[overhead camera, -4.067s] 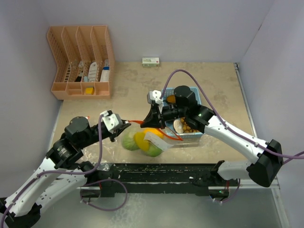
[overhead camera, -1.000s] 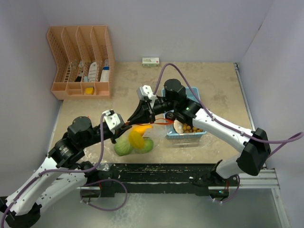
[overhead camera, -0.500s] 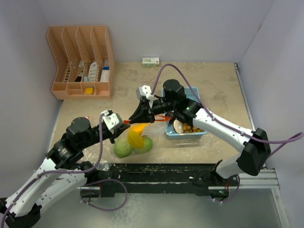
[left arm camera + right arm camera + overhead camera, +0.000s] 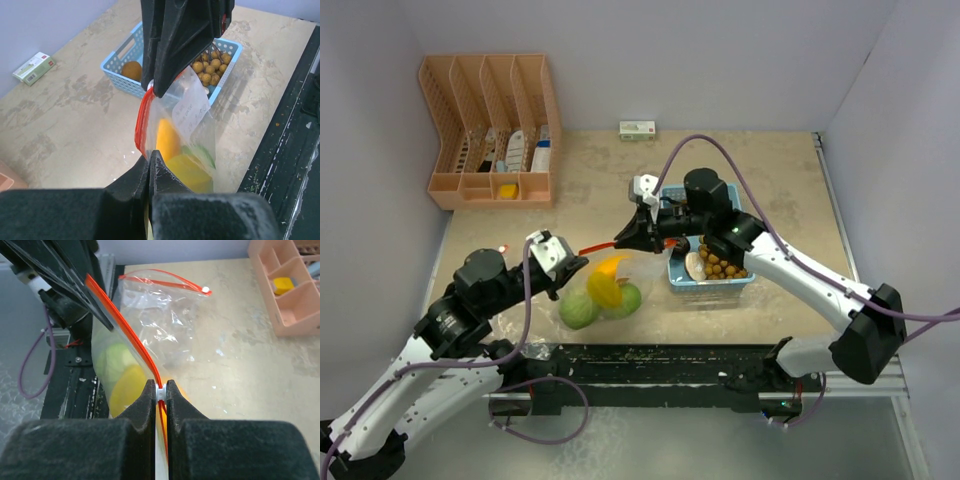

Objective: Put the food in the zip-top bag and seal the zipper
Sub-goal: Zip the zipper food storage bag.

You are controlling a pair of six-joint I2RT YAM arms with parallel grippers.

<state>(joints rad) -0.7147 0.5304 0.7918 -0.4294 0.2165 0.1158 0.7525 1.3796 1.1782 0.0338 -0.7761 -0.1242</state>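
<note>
**Overhead view.** The left gripper [image 4: 572,268] is pinching one end of the zip-top bag [image 4: 582,290], its jaws closed on the plastic. The right gripper [image 4: 620,241] is clamping the red zipper [image 4: 598,246] partway along. The strip is stretching between the two above the table [image 4: 770,190]. The bag is sagging below it, carrying a yellow fruit [image 4: 603,292], an orange piece [image 4: 612,267] and green pieces [image 4: 578,312]. A light blue tray [image 4: 712,283] is sitting just right of the bag, holding a beige slice [image 4: 695,266] and a bunch of brown balls [image 4: 725,265]. A pink organizer [image 4: 490,130] is standing at the far left, and a small box [image 4: 637,129] is lying by the back wall.

**Left wrist.** The fingers are pressing together on the bag's top edge at the zipper's near end. The right gripper is gripping the zipper partway along. A white label [image 4: 190,107] is showing on the plastic. A brown lump [image 4: 131,70] is lying in the tray behind.

**Right wrist.** The jaws are squeezing narrowly on the zipper, with something small and white between the pads. The bag mouth is stretching taut beyond them, and the yellow and green food is resting inside.
</note>
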